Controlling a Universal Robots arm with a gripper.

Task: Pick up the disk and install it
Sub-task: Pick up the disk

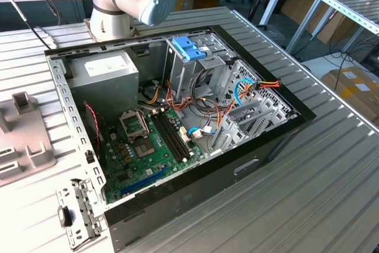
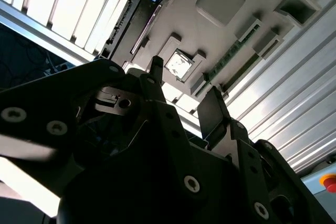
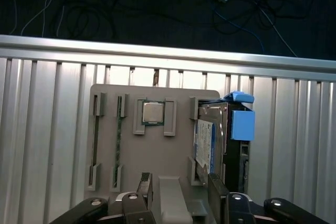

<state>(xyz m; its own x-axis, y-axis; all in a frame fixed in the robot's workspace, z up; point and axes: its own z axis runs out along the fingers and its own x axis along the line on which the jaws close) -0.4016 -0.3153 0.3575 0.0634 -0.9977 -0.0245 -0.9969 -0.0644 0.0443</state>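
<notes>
Above the grey fixture tray (image 3: 157,156), the gripper (image 3: 181,184) is hovering, its fingers (image 3: 145,187) spread and holding nothing. The disk (image 3: 203,140) is standing on edge in a slot near the processor chip (image 3: 153,113), likely so its flat faces are offering a grip.

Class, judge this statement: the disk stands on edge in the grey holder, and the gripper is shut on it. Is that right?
Not quite. The disk does stand on edge in the grey holder, but the gripper is open and holds nothing, clear of the disk, as the first wrist view shows.
</notes>
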